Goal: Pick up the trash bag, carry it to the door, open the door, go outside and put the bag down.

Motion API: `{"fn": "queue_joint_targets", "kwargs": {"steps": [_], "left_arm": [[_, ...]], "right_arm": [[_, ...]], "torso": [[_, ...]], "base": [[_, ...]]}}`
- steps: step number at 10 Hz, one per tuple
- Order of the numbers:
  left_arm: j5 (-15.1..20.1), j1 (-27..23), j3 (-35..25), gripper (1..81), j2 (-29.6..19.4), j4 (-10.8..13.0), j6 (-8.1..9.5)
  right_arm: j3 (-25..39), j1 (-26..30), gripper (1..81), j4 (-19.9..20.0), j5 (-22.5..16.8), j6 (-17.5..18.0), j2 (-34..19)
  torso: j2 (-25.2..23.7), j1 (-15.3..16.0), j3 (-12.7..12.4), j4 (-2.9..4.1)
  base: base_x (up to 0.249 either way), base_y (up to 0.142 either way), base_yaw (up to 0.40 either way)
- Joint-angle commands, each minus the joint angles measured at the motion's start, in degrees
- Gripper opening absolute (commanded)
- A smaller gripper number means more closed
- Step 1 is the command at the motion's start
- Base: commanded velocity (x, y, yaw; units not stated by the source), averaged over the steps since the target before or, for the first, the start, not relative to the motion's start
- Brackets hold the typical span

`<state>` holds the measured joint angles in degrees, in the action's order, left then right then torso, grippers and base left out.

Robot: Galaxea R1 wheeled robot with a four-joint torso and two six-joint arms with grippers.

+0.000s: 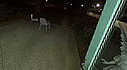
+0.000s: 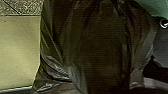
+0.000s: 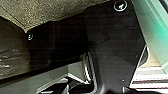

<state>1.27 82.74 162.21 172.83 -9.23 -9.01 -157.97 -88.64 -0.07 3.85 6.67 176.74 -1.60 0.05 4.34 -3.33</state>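
Speckled stone paving is dimly lit beside the green-edged door. The glossy dark plastic trash bag is seen near the left wrist; whether any fingers are closed cannot be told. Soft, probably slippery, it is best held by a gathered neck.

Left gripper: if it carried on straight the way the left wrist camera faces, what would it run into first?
Most likely the dark, shiny plastic trash bag, which spans the middle of the left wrist view. How much gap there is, if any, can't be judged from this picture.
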Motion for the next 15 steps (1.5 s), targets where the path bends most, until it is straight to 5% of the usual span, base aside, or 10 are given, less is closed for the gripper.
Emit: {"fn": "queue_joint_targets", "kwargs": {"steps": [1, 3, 4, 6, 15], "left_arm": [[3.1, -2.8, 0.6, 1.0, -0.5, 0.3, -0.31], [3.1, -2.8, 0.6, 1.0, -0.5, 0.3, -0.31], [3.1, -2.8, 0.6, 1.0, -0.5, 0.3, -0.31], [3.1, -2.8, 0.6, 1.0, -0.5, 0.3, -0.31], [3.1, -2.8, 0.6, 1.0, -0.5, 0.3, -0.31]], "right_arm": [[0.2, 2.4, 81.1, -0.3, -3.1, -0.1, 0.3], [0.2, 2.4, 81.1, -0.2, -3.1, -0.1, 0.3], [0.2, 2.5, 81.1, -0.2, -3.1, -0.1, 0.3], [0.2, 2.5, 81.1, -0.2, -3.1, -0.1, 0.3], [0.0, 2.4, 81.1, -0.3, -3.1, -0.1, 0.3]], "torso": [[0.0, 0.0, 1.2, 5.3], [0.1, 0.1, 1.7, 8.19], [0.1, 0.1, 0.6, 4.85], [0.1, 0.0, 0.9, 7.27], [0.1, 0.0, 0.9, 7.29]], "base": [[0.091, 0.0, 0.0], [0.091, 0.0, 0.0], [0.092, 0.0, 0.0], [0.091, 0.0, 0.0], [0.091, 0.0, 0.0]]}}
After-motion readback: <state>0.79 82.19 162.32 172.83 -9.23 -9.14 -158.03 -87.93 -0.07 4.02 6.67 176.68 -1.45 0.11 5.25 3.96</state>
